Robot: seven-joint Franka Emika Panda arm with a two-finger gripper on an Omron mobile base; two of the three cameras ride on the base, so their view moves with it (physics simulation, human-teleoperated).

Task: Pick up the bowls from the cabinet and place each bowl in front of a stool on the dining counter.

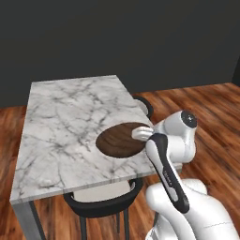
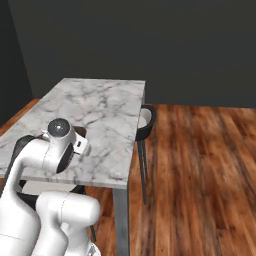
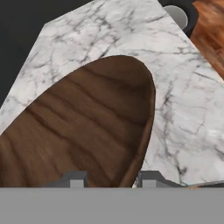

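Gripper point(image 3: 109, 180) straddles wood bowl point(image 1: 121, 139) rim, grip state can't tell | above dining counter point(image 1: 61, 126) | I judge stiff, light, slick; pinch rim.

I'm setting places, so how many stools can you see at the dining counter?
2: one stool tucked under the near edge by the wooden bowl, another stool farther back at the right edge. Others may be hidden.

Wooden bowl point(image 1: 120, 140) above the dining counter point(image 1: 65, 126), near its right edge toward the near right corner, with one stool point(image 1: 104, 199) tucked under the near edge and a second stool point(image 2: 146, 121) (farther back) at the right edge.
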